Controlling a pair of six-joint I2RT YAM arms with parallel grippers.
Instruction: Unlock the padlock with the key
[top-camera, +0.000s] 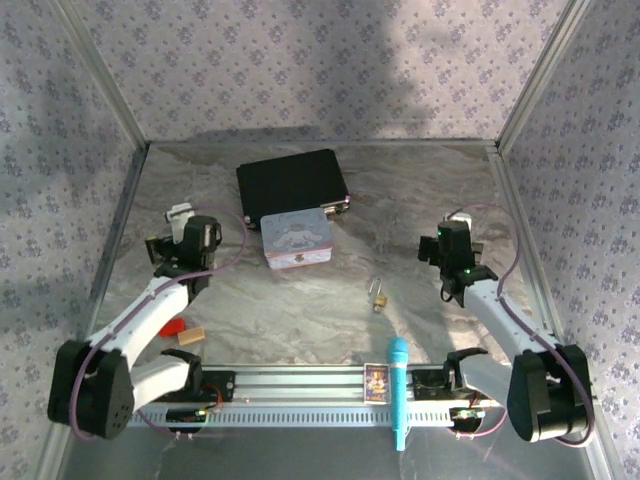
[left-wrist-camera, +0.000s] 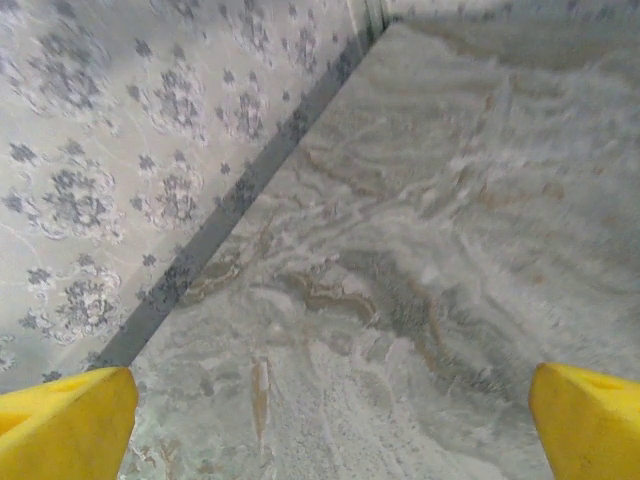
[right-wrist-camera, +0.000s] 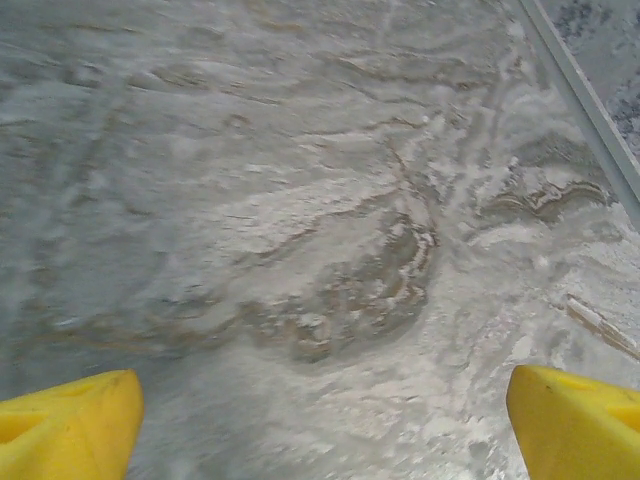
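**Padlock lies free, 2 grippers spread**

From overhead, the padlock lies on the marble table. The left gripper hangs well to its left and the right gripper nearer on its right. I cannot make out the key. Each wrist view adds yellow fingertips set wide apart over bare marble, holding nothing.

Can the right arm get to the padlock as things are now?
Probably yes. The padlock lies in the open on the table, to the left of the open right tool, and nothing stands between them.
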